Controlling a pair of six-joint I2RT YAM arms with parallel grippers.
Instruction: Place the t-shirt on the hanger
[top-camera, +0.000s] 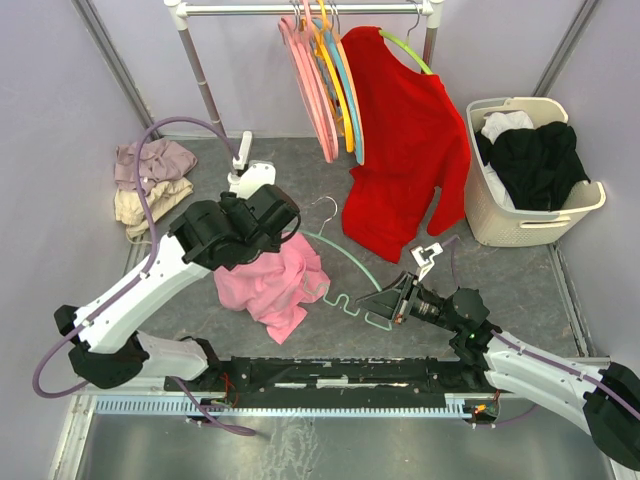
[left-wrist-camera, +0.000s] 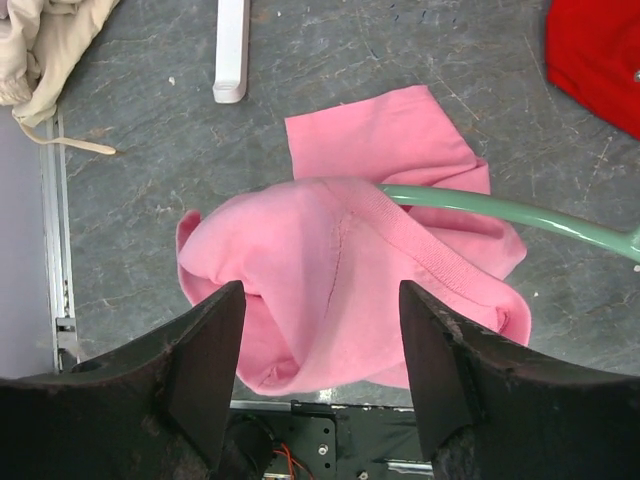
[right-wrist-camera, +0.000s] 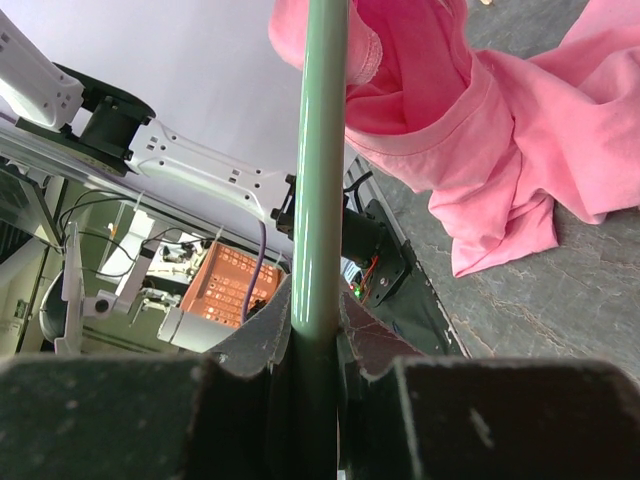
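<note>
On the grey worktop (top-camera: 300, 165), the t-shirt (top-camera: 270, 285) lies bunched near the middle, with one arm of the hanger (left-wrist-camera: 510, 212) threaded into its neck. The right gripper (right-wrist-camera: 320, 320) is clamped on the hanger's bar. The left gripper (left-wrist-camera: 320, 310) hovers over the shirt, jaws apart, holding nothing. The best move, I judge, is to pinch the collar rib beside the green arm and draw it along while the right holds steady. Only the left wrist view shows the collar entry clearly; the right wrist and top external views show the clamp.

Left arm (top-camera: 150, 285): toward 1 o'clock.
Left gripper (left-wrist-camera: 320, 300): jaws wide apart.
Right arm (top-camera: 530, 365): toward 10 o'clock.
Right gripper (right-wrist-camera: 320, 320): clamped on hanger (right-wrist-camera: 322, 150).
</note>
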